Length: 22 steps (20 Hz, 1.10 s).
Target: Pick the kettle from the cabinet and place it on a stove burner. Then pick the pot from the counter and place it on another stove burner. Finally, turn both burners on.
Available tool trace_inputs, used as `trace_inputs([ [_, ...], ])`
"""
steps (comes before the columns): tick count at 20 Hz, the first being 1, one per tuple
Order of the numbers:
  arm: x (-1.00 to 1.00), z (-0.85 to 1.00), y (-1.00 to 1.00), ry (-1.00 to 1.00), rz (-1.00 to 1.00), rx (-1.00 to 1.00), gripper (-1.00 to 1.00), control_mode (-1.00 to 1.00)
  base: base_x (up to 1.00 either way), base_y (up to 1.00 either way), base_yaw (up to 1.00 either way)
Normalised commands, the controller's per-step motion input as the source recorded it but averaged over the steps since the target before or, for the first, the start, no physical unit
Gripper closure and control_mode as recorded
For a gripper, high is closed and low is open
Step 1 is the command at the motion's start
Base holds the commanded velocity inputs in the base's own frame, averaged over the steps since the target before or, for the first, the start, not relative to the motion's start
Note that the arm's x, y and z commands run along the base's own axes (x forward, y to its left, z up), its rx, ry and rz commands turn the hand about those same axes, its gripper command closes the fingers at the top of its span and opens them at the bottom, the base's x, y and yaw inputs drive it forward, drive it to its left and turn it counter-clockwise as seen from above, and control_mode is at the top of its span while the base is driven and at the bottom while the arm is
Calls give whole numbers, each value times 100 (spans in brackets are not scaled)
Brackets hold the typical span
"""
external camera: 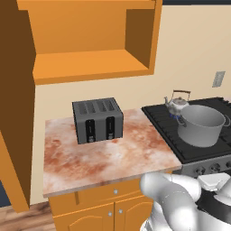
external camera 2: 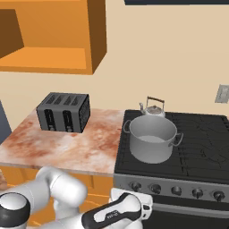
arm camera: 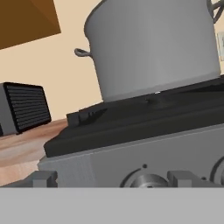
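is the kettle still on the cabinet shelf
No, the kettle stands on the black cooktop just behind the pot, and the orange cabinet shelf holds nothing.

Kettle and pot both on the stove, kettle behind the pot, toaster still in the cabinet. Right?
Not quite. The toaster stands on the counter, not in the cabinet; the left base view shows it. The kettle and pot are both on the stove, kettle behind the pot.
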Motion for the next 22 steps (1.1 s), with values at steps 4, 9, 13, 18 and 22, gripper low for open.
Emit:
trace_inputs([
  [4,10,-7,-4,-4,0,-1,-100,-100,0,0,0],
  [9,18,-11,0,-4,0,0,-100,-100,0,0,0],
  [13,16,-12,0,-3,0,0,-100,-100,0,0,0],
  [18,7,-21,-4,-4,0,0,-100,-100,0,0,0],
  [22,8,-16,-5,-4,0,0,-100,-100,0,0,0],
])
